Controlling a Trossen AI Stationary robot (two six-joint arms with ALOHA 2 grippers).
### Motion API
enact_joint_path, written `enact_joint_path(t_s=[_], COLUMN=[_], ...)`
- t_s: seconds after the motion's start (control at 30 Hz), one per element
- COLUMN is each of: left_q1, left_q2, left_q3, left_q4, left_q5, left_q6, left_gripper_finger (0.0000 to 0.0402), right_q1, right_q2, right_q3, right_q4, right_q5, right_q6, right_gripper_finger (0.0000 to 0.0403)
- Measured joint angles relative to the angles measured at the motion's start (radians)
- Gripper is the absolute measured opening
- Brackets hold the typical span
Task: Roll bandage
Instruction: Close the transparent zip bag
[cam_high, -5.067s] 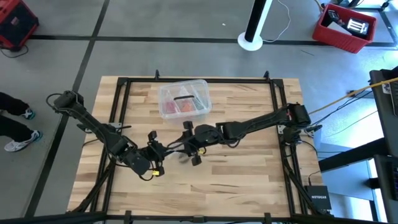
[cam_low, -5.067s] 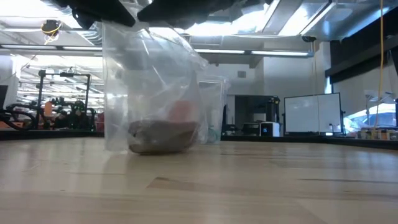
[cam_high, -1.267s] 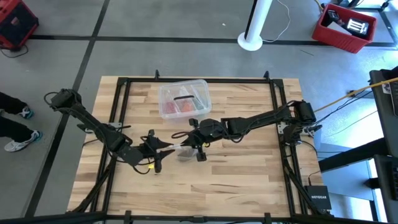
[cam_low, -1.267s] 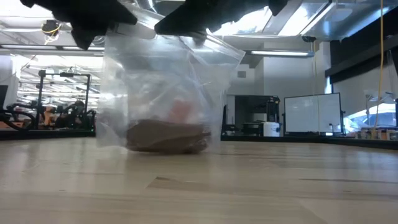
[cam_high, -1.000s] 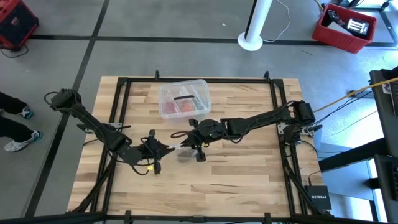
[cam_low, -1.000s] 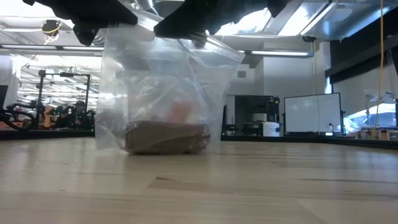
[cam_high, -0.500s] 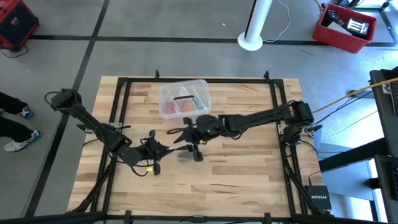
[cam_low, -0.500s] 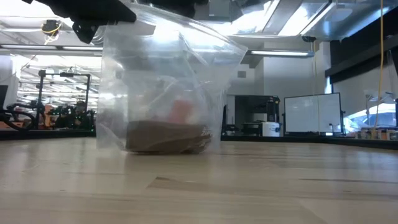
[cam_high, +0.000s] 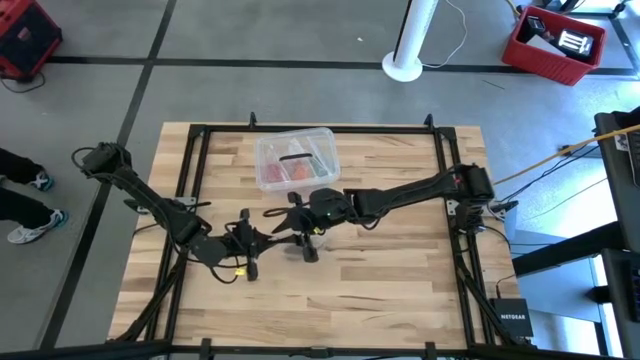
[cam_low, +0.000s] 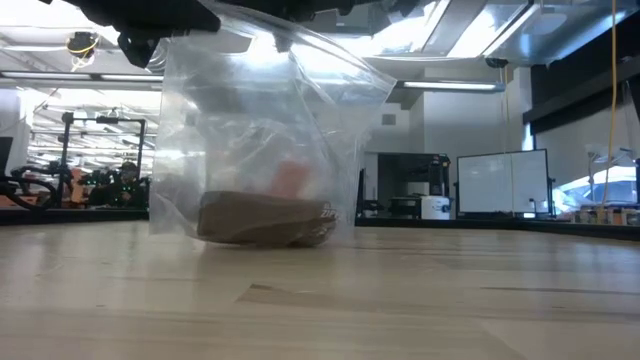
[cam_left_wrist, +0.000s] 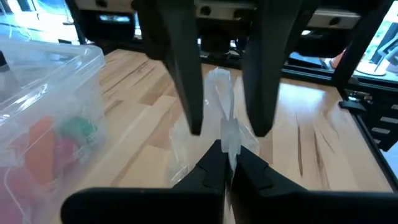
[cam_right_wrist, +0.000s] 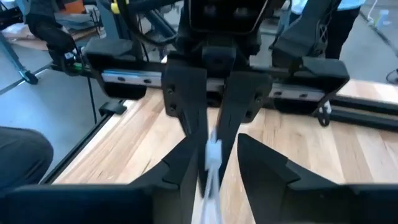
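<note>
Mid-bench (cam_high: 400, 270), the left pincer (cam_left_wrist: 225, 163) is clamped tight on the top edge of the clear plastic bag (cam_low: 255, 140). The right pincer (cam_right_wrist: 211, 163) stands narrowly parted around that same edge, seemingly not gripping. The brown bandage (cam_low: 265, 220) lies bunched inside the bag's bottom, near the clear box (cam_high: 295, 158).

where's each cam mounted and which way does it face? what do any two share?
High: overhead, looking straight down on the table; both arms show, left gripper and right gripper meeting at centre.
Low: table height, looking level across; the clear bag with the bandage fills it.
Left wrist: faces the right gripper's open fingers; own fingers shut on the bag's edge.
Right wrist: faces the left gripper; own fingers straddle that edge.
Shared: both wrist views show the same pinched bag edge.
</note>
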Motion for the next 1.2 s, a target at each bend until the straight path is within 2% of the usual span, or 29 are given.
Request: enact_joint_path(t_s=[0.2, 0.47, 0.7, 0.9, 1.2], left_q1=[0.001, 0.0, -0.025, -0.054, -0.072], left_q2=[0.001, 0.001, 0.001, 0.001, -0.003], left_q3=[0.0, 0.0, -0.001, -0.002, 0.002], left_q4=[0.012, 0.012, 0.007, 0.008, 0.028], left_q5=[0.0, 0.0, -0.047, -0.091, -0.138], left_q6=[0.019, 0.016, 0.022, 0.034, 0.043], left_gripper_finger=[0.0, 0.0, 0.0, 0.0, 0.0], right_q1=[0.0, 0.0, 0.0, 0.001, 0.0], right_q2=[0.02, 0.02, 0.008, 0.005, 0.015], right_q3=[0.0, 0.0, 0.002, 0.003, -0.006], right_q4=[0.017, 0.001, -0.074, -0.119, -0.259], right_q5=[0.002, -0.002, 0.019, 0.024, 0.056], right_q6=[-0.014, -0.041, -0.047, -0.051, -0.071], right_gripper_finger=[0.0095, 0.0019, 0.0041, 0.0021, 0.0026])
